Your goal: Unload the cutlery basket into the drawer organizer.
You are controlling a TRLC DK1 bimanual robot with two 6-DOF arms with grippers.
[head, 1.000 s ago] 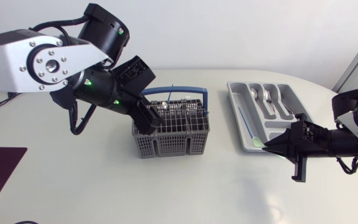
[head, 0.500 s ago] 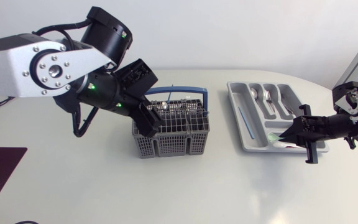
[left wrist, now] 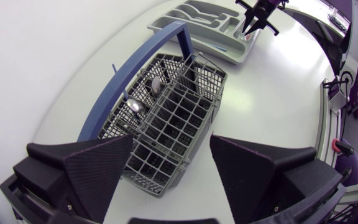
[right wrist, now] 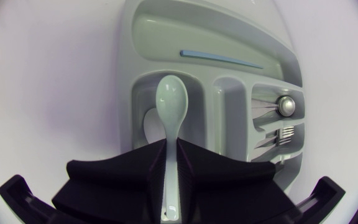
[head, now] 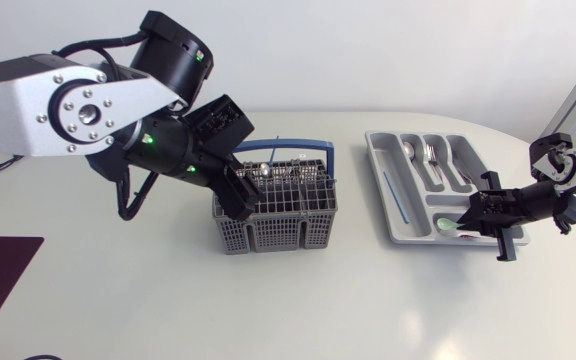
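Cutlery basket (head: 278, 232), mid-frame, held several pieces; our right end effector (head: 463, 222) gripped a spoon (right wrist: 171, 102) over the organizer (head: 384, 170); our left end effector (left wrist: 171, 146) stood open.

Bright even light, seemingly from overhead, soft faint shadows, wrist views fisheye-warped

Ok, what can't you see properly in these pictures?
- Head view: the left gripper covers a corner of the basket, and the cutlery inside is too small to count.
- Right wrist view: the right gripper covers part of the spoon handle. Whether the spoon touches the tray cannot be told.
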